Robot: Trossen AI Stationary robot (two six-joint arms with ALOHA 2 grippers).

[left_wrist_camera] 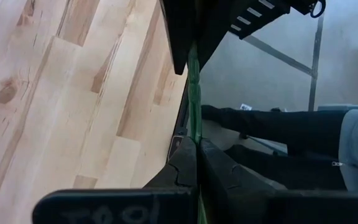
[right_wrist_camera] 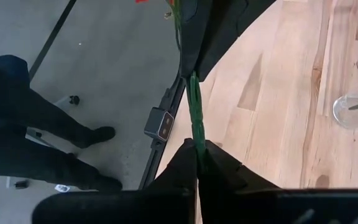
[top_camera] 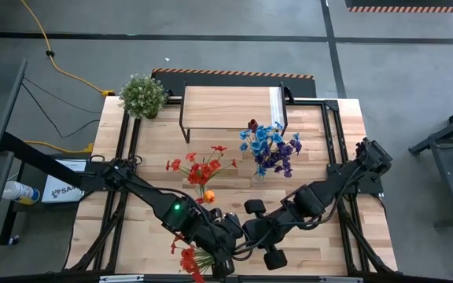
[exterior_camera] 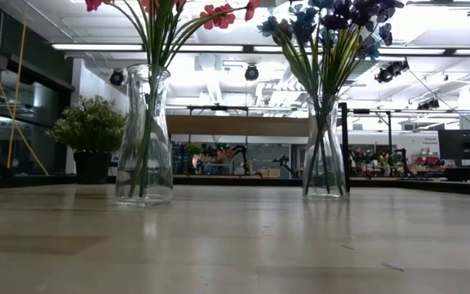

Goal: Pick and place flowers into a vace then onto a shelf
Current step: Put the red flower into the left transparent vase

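Observation:
Both grippers meet above the table's near edge, each shut on the green stem (left_wrist_camera: pixel 194 93) of one red flower, whose red bunch (top_camera: pixel 189 259) hangs near that edge. My left gripper (left_wrist_camera: pixel 196 146) comes from the left and my right gripper (right_wrist_camera: pixel 196 149) from the right. A glass vase (exterior_camera: pixel 145 135) with red flowers and an orange tulip (top_camera: pixel 203 177) stands mid-table. A second vase (exterior_camera: pixel 325 147) holds blue and purple sprays (top_camera: pixel 270 148). The shelf (top_camera: pixel 230 106) stands at the far side. My left gripper pinches the stem (left_wrist_camera: pixel 195 127) between its two fingers, slanting down toward the near edge. The stem runs straight on from the fingertips to the other gripper, clear of the table. My right gripper pinches the same stem (right_wrist_camera: pixel 196 127) between its two fingers, slanting down from the right. The stem stretches ahead to the left gripper's fingers (right_wrist_camera: pixel 191 62), lifted clear of the table.
A bushy potted plant (top_camera: pixel 142 94) stands at the far left corner. A person's dark-trousered legs (right_wrist_camera: pixel 36 130) stand on the floor just beyond the near edge. Bare wood lies between the vases and the near edge.

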